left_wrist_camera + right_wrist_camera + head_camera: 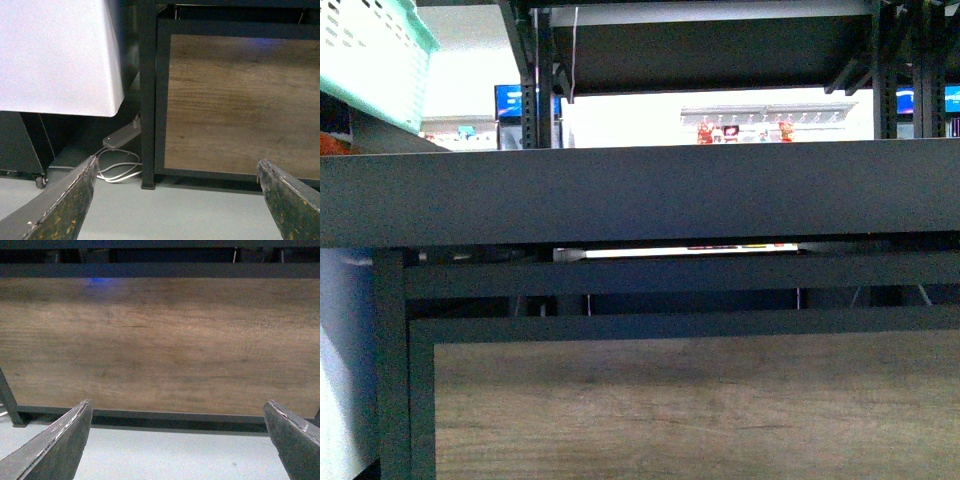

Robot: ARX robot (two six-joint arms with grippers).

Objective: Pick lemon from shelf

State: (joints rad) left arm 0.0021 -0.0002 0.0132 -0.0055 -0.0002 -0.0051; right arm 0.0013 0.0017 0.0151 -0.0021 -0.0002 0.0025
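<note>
The lemon is out of view in every frame. The shelf (640, 190) fills the front view as a black metal frame with a dark flat tier seen edge-on and a wood panel below. Its wood panel also shows in the left wrist view (240, 100) and in the right wrist view (160, 340). My left gripper (176, 172) is open, low near the grey floor in front of the shelf's black leg, with nothing between its fingers. Facing the panel's lower edge, my right gripper (177, 412) is open and holds nothing. Neither arm shows in the front view.
A mint-green plastic basket (370, 60) sits at the upper left of the front view. A white covered stand (55, 55) is beside the shelf's leg (148, 100), with a power strip and white cables (120, 150) on the floor. Store fixtures show behind the tier.
</note>
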